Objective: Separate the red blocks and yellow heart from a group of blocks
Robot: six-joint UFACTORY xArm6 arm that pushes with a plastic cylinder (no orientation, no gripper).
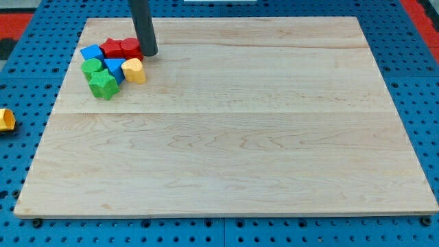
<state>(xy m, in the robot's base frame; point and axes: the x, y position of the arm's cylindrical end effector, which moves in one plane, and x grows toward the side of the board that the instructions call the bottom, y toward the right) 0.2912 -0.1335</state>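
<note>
A tight group of blocks sits near the top left of the wooden board (226, 130). Two red blocks lie side by side at its top: one (112, 49) to the left and one (130, 48) to the right. The yellow heart (134, 70) lies just below the right red block. A blue block (91, 52) is at the group's left, and another blue block (114, 68) sits in its middle. Two green blocks (91, 67) (103, 85) lie at the lower left. My tip (149, 53) is at the right side of the right red block, touching or nearly touching it.
A yellow block (5, 119) lies off the board on the blue pegboard at the view's left edge. The board's top edge runs close above the group.
</note>
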